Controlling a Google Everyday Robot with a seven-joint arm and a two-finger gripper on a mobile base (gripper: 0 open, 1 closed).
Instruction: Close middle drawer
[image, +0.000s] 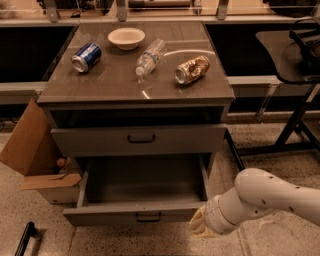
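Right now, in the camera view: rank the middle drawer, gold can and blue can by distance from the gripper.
Gripper is at bottom right.
1. Middle drawer: open, just to the left.
2. Gold can: cabinet top, right side.
3. Blue can: cabinet top, far left.
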